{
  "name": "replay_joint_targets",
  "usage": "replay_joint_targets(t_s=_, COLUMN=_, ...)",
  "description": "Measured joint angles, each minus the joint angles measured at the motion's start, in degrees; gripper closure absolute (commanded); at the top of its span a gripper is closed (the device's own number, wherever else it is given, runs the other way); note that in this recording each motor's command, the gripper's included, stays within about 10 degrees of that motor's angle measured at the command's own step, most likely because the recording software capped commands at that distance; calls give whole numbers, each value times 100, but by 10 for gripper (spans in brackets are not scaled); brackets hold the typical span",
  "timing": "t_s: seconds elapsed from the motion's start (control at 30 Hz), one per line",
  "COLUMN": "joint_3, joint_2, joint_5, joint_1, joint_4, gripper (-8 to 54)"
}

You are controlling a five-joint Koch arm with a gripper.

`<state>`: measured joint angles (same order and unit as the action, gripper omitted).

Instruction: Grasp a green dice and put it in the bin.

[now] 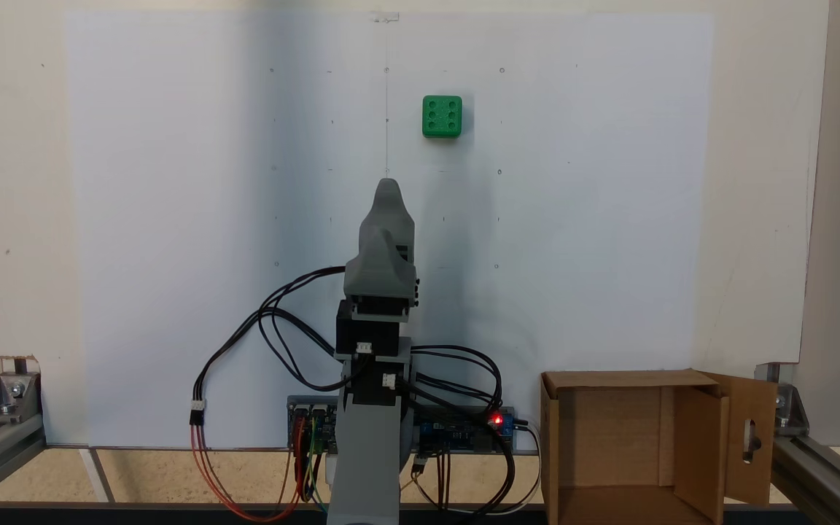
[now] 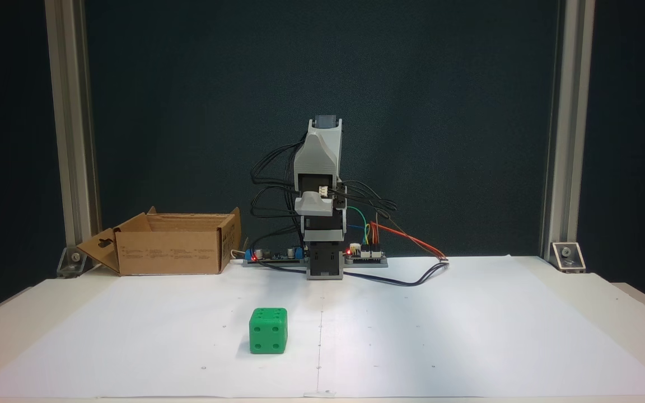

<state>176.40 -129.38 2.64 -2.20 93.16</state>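
The green dice (image 1: 442, 117) (image 2: 268, 330) sits alone on the white paper, its six-pip face up in a fixed view from above. The arm is folded over its base, well short of the dice. My grey gripper (image 1: 389, 186) (image 2: 327, 124) points forward and up, open with nothing in it; a gap shows between the jaws. The bin (image 1: 609, 408) (image 2: 171, 252), a brown cardboard box, stands open beside the arm's base, and its slotted flap (image 1: 752, 437) folds outward.
Circuit boards (image 1: 464, 430) and loose cables (image 1: 281, 343) lie around the base. Aluminium frame posts (image 2: 70, 140) (image 2: 563, 134) stand at the table's rear corners. White paper (image 1: 172, 219) covers the wide work area around the dice.
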Motion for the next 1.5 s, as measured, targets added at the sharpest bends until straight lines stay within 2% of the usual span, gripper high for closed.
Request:
replay_joint_targets(t_s=0.13, joint_3=0, joint_2=0, joint_5=0, joint_1=-580, joint_4=-316, gripper=7)
replay_joint_targets(t_s=1.5, joint_3=0, joint_2=0, joint_5=0, joint_1=-606, joint_4=-316, gripper=7)
